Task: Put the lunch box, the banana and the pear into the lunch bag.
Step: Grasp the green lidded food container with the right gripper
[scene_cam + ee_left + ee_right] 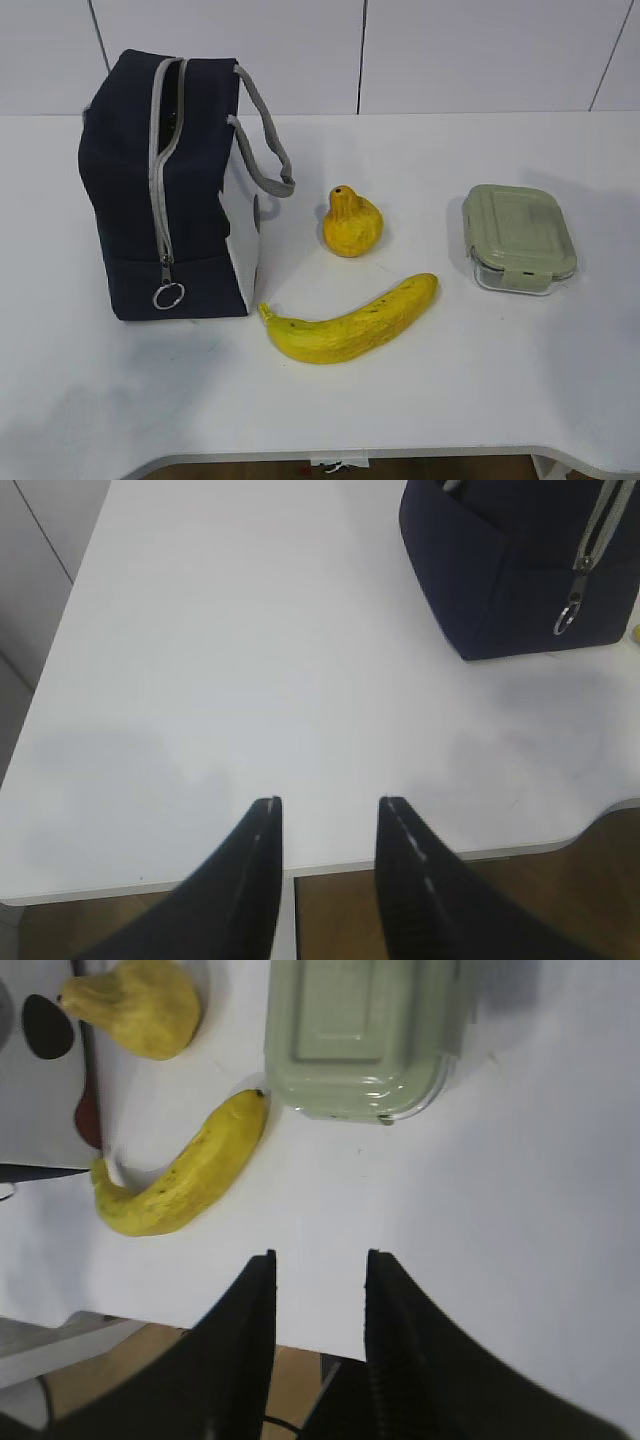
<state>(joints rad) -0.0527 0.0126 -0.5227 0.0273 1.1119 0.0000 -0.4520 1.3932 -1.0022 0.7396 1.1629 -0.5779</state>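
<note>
You have one bag (170, 190) standing left on the tabletop (450, 380), one pear (351, 224), one banana (350, 322) and one box (518, 238) to its right; both end effectors, left (327, 810) and right (319, 1260), hang released, holding nothing

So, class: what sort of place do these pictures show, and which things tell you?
Probably a robot test bench, not a kitchen: a bare white table, plain white wall panels, and a lunch bag and banana laid out apart.

Navy bag (195, 200) with grey zipper; yellow, brown-speckled banana (350, 322); yellow-orange pear (351, 225); sage-green lid (515, 227); white desk (450, 400).
</note>
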